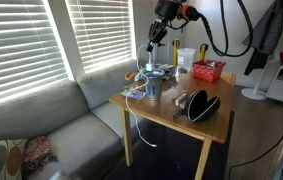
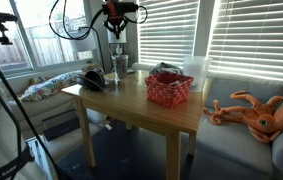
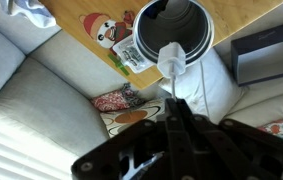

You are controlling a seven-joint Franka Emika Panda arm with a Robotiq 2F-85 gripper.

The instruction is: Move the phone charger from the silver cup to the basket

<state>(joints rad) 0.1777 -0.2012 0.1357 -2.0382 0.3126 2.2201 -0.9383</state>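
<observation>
One wooden table [image 1: 161,108] stands in front of a grey sofa [image 1: 41,120] and the window blinds, and a single robot arm reaches down over its far corner. In the wrist view the tool [image 3: 171,103] comes up from the bottom of the frame with its two fingers drawn close together, pinching the white phone charger [image 3: 171,60]. The charger's thicker end hangs at the rim of the one silver cup [image 3: 184,25], partly over the cup's dark mouth, so it is lifted but not clear of the cup. In both exterior views that cup [image 1: 153,83] [image 2: 119,66] sits directly under the tool, near the table's edge. There is one red basket [image 2: 168,90], at centre frame, well apart from the silver cup. One taller whitish plastic cup [image 1: 184,58] stands just beside the basket. One black bowl-shaped thing [image 1: 202,106] rests at the table's lower right corner. One orange toy octopus [image 2: 256,112] lies on a sofa at the right edge.
</observation>
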